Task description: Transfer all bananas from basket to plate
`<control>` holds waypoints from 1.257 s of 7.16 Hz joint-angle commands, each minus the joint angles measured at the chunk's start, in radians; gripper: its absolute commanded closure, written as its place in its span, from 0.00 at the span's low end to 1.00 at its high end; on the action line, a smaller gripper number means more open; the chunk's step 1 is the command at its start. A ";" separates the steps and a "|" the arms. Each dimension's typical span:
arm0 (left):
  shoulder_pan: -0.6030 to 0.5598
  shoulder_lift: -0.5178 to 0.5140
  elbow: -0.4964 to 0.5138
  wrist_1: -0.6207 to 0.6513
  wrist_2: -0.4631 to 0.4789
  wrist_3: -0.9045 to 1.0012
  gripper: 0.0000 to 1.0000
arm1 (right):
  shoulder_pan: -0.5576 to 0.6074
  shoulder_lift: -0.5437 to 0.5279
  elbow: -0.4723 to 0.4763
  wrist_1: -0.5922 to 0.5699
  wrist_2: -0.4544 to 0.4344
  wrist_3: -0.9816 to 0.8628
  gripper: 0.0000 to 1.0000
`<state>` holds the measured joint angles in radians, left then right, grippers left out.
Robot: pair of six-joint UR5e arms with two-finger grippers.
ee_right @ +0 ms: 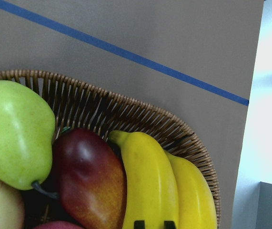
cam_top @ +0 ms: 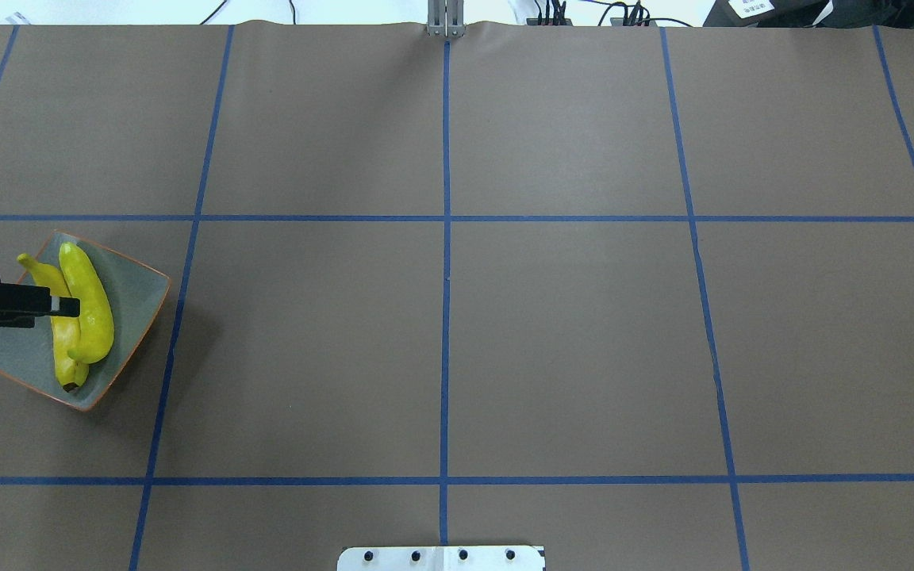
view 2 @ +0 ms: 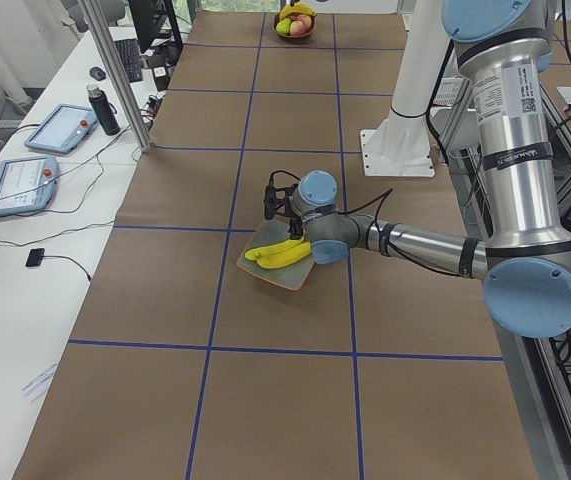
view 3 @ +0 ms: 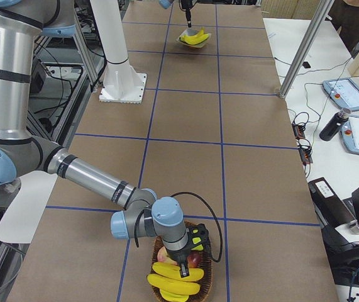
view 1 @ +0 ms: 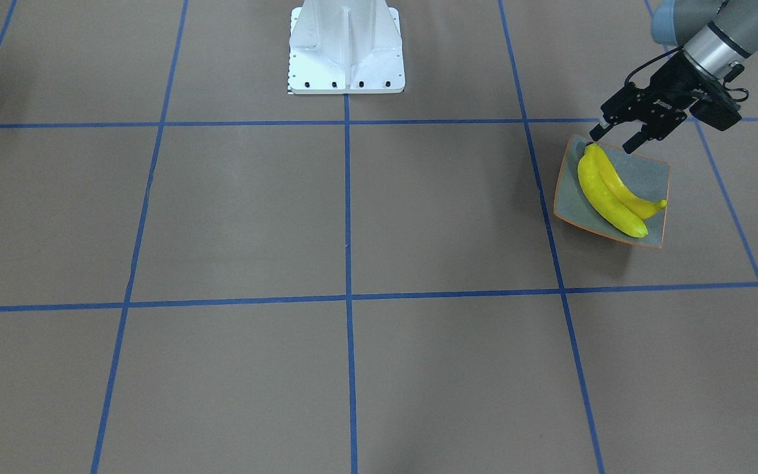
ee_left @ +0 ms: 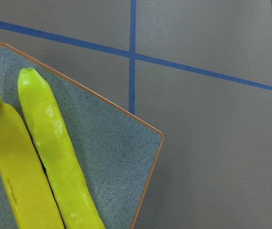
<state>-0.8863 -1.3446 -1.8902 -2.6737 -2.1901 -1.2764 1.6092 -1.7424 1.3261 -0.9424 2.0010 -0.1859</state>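
Two yellow bananas [view 1: 609,197] lie side by side on the grey-green plate [view 1: 642,171] with its orange rim. My left gripper [view 1: 617,137] hangs open just above the plate's edge nearest the robot base, holding nothing. Its wrist view looks down on both bananas [ee_left: 50,143] and the plate [ee_left: 121,157]. At the other end of the table, the wicker basket [ee_right: 126,112] holds three more bananas [ee_right: 150,181]. My right gripper [ee_right: 154,224] is down in the basket, its fingertips close together on one banana. The side view shows it [view 3: 182,270] there too.
A green pear [ee_right: 12,129] and a dark red fruit [ee_right: 88,176] share the basket. The white robot base [view 1: 346,52] stands at the table's middle edge. Tablets, a bottle and cables lie on a side bench [view 3: 355,126]. Blue tape lines cross the brown table.
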 commanded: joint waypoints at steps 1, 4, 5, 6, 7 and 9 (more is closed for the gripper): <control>0.000 0.001 0.000 0.000 0.001 -0.001 0.00 | 0.000 0.020 -0.005 -0.010 0.012 0.006 0.58; -0.002 0.001 -0.003 0.000 0.001 -0.001 0.00 | 0.000 0.004 -0.018 -0.009 0.013 0.017 0.01; -0.002 -0.001 -0.003 0.000 0.001 0.000 0.00 | 0.000 0.000 -0.037 -0.006 0.009 0.013 0.01; -0.002 -0.001 -0.003 -0.002 0.001 0.000 0.00 | -0.003 -0.002 -0.057 -0.004 0.006 0.003 0.01; -0.002 -0.001 -0.003 -0.002 0.001 0.000 0.00 | -0.021 -0.005 -0.061 -0.003 0.002 0.002 0.01; -0.002 -0.002 -0.003 -0.002 0.001 0.000 0.00 | -0.067 -0.008 -0.059 -0.001 0.001 0.006 0.03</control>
<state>-0.8877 -1.3458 -1.8929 -2.6752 -2.1890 -1.2763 1.5699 -1.7486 1.2680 -0.9440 2.0034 -0.1818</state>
